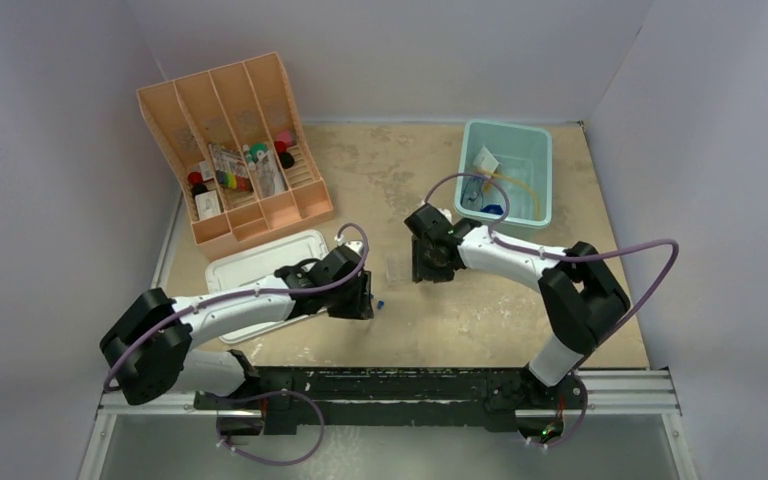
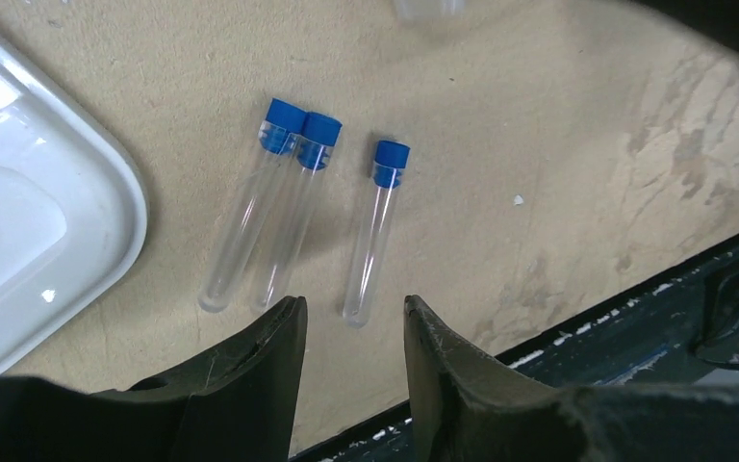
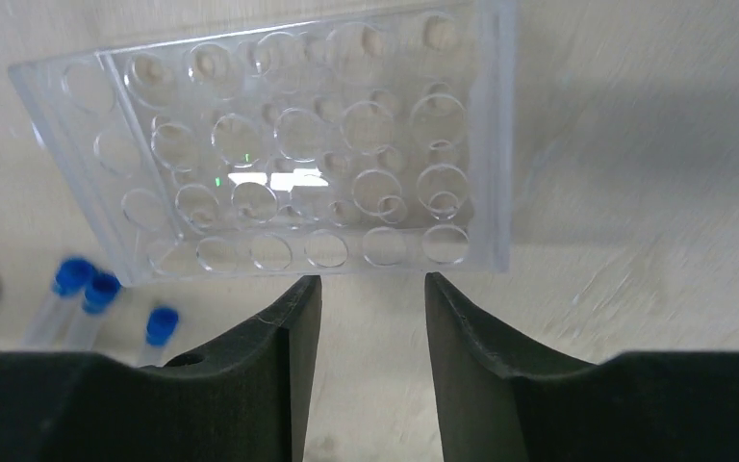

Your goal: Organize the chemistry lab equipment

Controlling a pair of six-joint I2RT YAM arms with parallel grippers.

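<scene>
The left claw [image 2: 351, 316] hangs with its jaws apart and nothing between them, right over the closed end of one test tube [image 2: 375, 231]. Two more tubes [image 2: 242, 231] lie side by side, touching, just beside it, blue caps pointing away. All three are on the table [image 2: 558, 144] near the lid [image 2: 58, 192]. The right claw [image 3: 370, 289] is parted and empty too, at the near edge of the clear rack [image 3: 279, 164].

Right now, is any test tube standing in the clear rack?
No, the rack holds nothing, and three test tubes lie on the table beside it.
</scene>
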